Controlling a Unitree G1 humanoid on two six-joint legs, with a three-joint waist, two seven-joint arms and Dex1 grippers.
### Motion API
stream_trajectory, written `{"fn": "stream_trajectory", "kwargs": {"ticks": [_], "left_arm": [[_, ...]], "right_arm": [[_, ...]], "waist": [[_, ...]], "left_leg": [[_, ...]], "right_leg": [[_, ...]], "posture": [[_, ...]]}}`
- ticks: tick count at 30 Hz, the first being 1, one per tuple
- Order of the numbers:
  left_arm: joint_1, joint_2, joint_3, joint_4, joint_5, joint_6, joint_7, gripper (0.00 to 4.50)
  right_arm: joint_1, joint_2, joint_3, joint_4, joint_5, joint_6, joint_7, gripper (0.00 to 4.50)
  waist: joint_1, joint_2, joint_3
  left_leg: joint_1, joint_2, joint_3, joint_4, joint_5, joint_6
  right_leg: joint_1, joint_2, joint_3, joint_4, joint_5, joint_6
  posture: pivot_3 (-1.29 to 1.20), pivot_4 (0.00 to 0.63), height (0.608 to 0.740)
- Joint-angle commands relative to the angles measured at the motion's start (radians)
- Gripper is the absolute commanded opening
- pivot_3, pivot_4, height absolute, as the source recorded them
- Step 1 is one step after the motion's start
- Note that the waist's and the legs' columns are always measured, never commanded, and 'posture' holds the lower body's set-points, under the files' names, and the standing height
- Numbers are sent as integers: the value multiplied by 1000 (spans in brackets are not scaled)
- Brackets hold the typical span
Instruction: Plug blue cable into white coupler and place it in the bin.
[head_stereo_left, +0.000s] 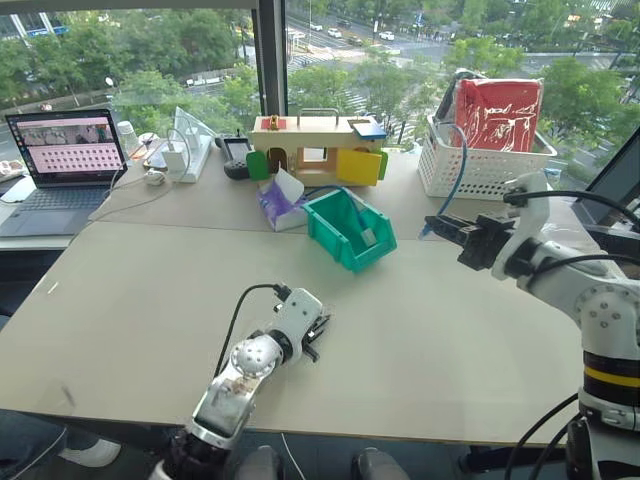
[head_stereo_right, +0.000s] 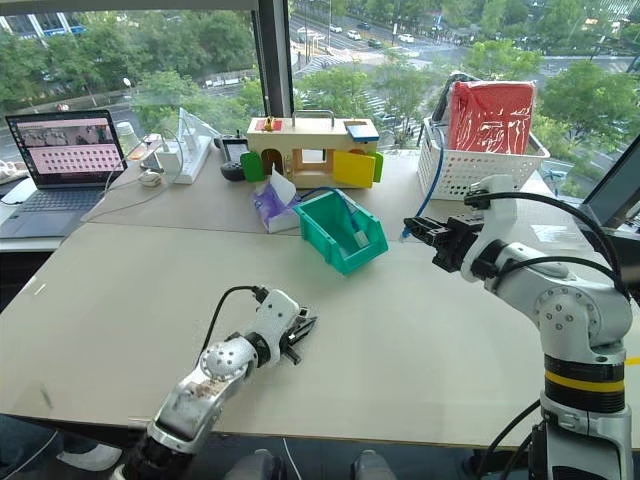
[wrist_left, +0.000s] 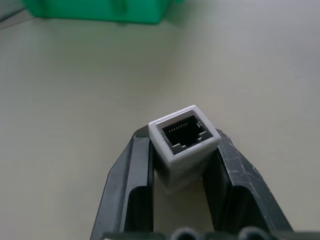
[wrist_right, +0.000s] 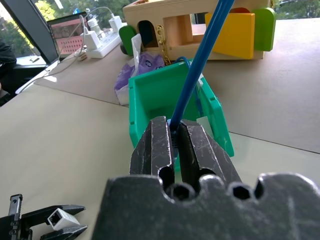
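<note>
One white coupler (wrist_left: 184, 142) sits pinched between the left gripper's (head_stereo_left: 314, 338) two fingers, low over the table (head_stereo_left: 130, 310), socket facing outward. The right gripper (wrist_right: 172, 137) is clamped on a blue cable (wrist_right: 197, 65), held up beside the one teal bin (head_stereo_left: 345, 228), which stands mid-table.

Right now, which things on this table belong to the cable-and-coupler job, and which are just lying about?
Job:
- thin blue cable, clamped in right gripper
- small white plastic coupler, pinched in left gripper
- teal-green plastic bin

Lying about:
- open laptop
- wooden shape-sorter house
- white lattice basket
- purple tissue pack
- white power strip
</note>
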Motion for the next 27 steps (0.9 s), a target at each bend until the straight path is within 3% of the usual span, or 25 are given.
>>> {"fn": "stream_trajectory", "kwargs": {"ticks": [1,8,11,16,23,25,27], "left_arm": [[-140,43,-24,190,-35,-227,-255,856],[-394,-17,-25,688,-96,-488,-667,856],[-493,-46,-37,920,-46,-663,-783,856],[-638,-120,-7,1210,8,-822,-805,856],[-716,-164,-6,1369,102,-877,-792,856],[-725,-172,2,1384,121,-881,-764,1875],[-728,-174,10,1390,134,-885,-757,2538]], "right_arm": [[28,24,-70,-101,20,-13,-54,0],[126,69,-149,-223,47,-17,-152,0],[166,81,-181,-275,67,-16,-200,0],[219,81,-224,-336,101,-18,-256,0],[260,63,-263,-368,134,-26,-293,0],[261,55,-269,-371,145,-27,-301,0],[261,41,-272,-368,151,-26,-301,0]], "waist": [[2,0,0],[0,0,0],[0,0,0],[-1,0,0],[-2,0,0],[-2,0,0],[-2,0,0]], "left_leg": [[0,0,0,0,0,0],[-1,0,0,0,0,0],[-2,0,0,0,0,0],[-2,-1,-1,0,0,0],[-2,-1,-2,0,0,0],[-2,-1,-2,0,0,0],[-2,-1,-3,0,0,1]], "right_leg": [[-1,0,0,0,0,0],[0,0,0,-2,0,0],[0,0,-1,-2,0,0],[0,0,-1,-2,0,1],[0,0,-1,-2,0,1],[0,0,-1,-2,0,1],[1,0,-1,-1,0,1]], "posture": [[0,150,732],[0,150,732],[0,150,732],[0,150,732],[0,150,732],[0,150,732],[0,150,732]]}}
